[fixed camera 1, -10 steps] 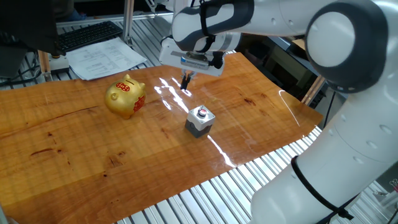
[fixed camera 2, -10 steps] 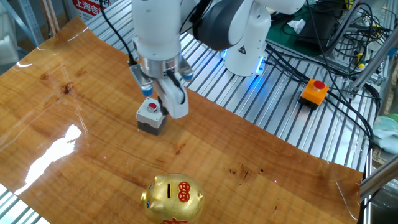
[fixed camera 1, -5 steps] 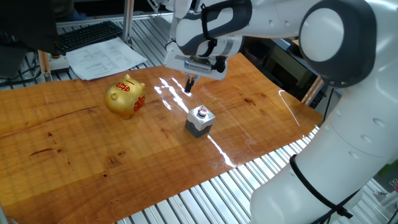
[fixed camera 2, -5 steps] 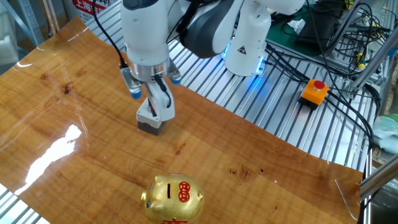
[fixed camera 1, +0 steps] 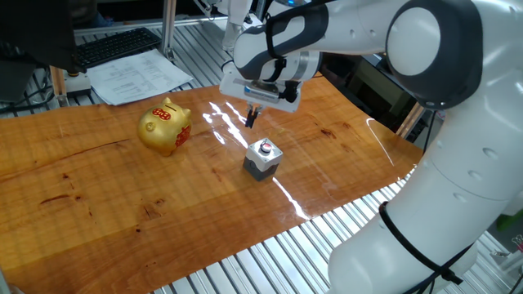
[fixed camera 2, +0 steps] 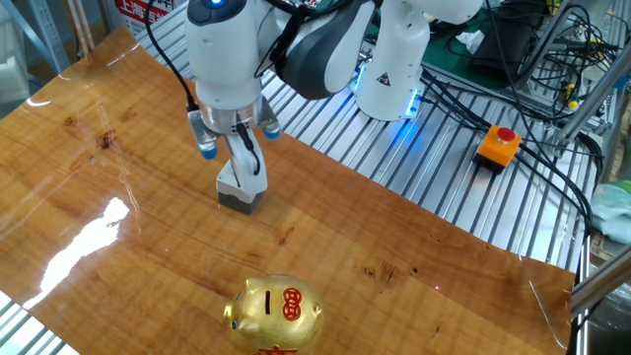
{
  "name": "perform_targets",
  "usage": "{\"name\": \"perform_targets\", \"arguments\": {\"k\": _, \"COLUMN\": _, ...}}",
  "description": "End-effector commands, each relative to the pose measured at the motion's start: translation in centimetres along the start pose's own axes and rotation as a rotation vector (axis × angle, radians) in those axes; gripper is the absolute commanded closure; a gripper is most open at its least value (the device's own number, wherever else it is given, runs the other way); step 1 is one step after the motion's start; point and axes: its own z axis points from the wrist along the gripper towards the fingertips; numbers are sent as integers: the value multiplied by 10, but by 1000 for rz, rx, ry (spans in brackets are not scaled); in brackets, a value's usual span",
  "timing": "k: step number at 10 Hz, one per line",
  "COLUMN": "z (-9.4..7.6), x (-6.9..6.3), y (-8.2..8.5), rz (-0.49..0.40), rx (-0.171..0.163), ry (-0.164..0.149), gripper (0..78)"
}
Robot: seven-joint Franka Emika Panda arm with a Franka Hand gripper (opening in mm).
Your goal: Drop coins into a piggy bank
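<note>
While one pincer (fixed camera 1: 251,119) hangs, fingers together, one piggy bank (fixed camera 1: 164,126), one grey block (fixed camera 1: 262,158), apart.

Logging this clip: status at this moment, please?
Pincer above the table, jaws look shut; coin not discernible. Piggy bank upright, untouched, well apart. Grey block sits near the pincer, not between it and the bank.

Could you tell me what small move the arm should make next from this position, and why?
Probably carry the gripper across over the grey block and lower it toward the red button on the block's top. The gripper hangs above the table beside the small grey block, well short of the bank. Its fingers look nearly closed, though no coin can be made out between them.
</note>
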Motion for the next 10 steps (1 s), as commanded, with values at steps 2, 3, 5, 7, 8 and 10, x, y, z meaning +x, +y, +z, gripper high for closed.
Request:
{"name": "perform_targets", "arguments": {"k": 2, "z": 6, "x": -2, "y": 0, "rz": 58, "rx": 7, "ry": -1, "gripper": 776}}
{"name": "perform_targets", "arguments": {"k": 3, "z": 6, "x": -2, "y": 0, "rz": 60, "rx": 8, "ry": -3, "gripper": 776}}
{"name": "perform_targets", "arguments": {"k": 5, "z": 6, "x": -2, "y": 0, "rz": 62, "rx": 10, "ry": 2, "gripper": 776}}
{"name": "perform_targets", "arguments": {"k": 7, "z": 6, "x": -2, "y": 0, "rz": 52, "rx": 8, "ry": 1, "gripper": 776}}
{"name": "perform_targets", "arguments": {"k": 8, "z": 6, "x": -2, "y": 0, "rz": 60, "rx": 13, "ry": -3, "gripper": 776}}
{"name": "perform_targets", "arguments": {"k": 10, "z": 6, "x": -2, "y": 0, "rz": 79, "rx": 13, "ry": -1, "gripper": 776}}
